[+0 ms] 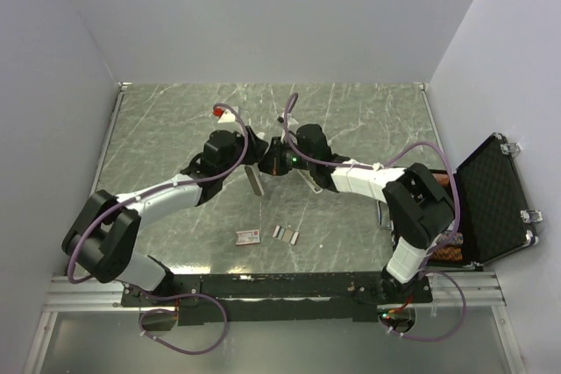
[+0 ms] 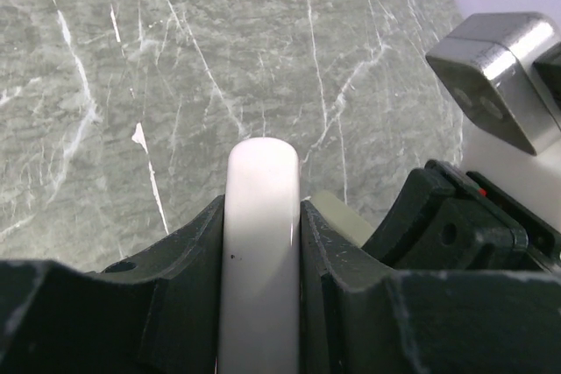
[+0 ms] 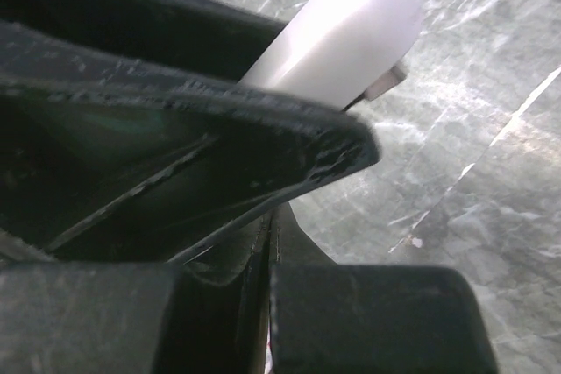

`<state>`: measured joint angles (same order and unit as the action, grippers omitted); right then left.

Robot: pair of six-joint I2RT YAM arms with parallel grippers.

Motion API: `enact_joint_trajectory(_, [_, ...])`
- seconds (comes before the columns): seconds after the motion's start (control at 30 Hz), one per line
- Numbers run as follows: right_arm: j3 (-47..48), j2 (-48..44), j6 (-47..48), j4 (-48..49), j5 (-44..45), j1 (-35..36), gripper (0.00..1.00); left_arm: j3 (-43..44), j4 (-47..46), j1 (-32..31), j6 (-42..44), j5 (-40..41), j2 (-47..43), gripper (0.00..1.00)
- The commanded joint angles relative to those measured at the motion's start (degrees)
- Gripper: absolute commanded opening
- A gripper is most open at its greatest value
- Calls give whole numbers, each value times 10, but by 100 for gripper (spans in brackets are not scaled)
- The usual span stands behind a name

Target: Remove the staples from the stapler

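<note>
Left pincer [image 2: 263, 247] clamps the white stapler [image 2: 261, 181] aloft, right pincer [image 3: 267, 304] clenched shut just beside it, staples [image 1: 285, 233] lying on the counter [image 1: 175, 129] below and in front of them; a twisting pull could slip the stapler loose.

Soft, even light fills the top view with faint shadows on the marble tabletop [image 1: 175, 120], while close wrist views blur and the white stapler [image 2: 260, 243] glares.
</note>
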<state>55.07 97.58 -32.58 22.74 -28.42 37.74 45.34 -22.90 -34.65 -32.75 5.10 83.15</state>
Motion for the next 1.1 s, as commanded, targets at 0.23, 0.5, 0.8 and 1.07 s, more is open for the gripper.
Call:
enact_joint_trajectory(0.23, [-17, 12, -42, 71, -107, 12, 0, 16, -89, -15, 15, 57, 37, 1])
enact_joint_trajectory(0.5, [-23, 13, -58, 81, -127, 12, 0, 22, -101, -26, 37, 99, 57, 1])
enact_joint_trajectory(0.8, [-21, 40, -105, 101, -147, 12, 0, 67, -35, -32, 43, 119, 102, 1])
enact_joint_trajectory(1.07, [-23, 64, -151, 151, -182, 12, 0, 135, 48, -32, 39, 90, 141, 1])
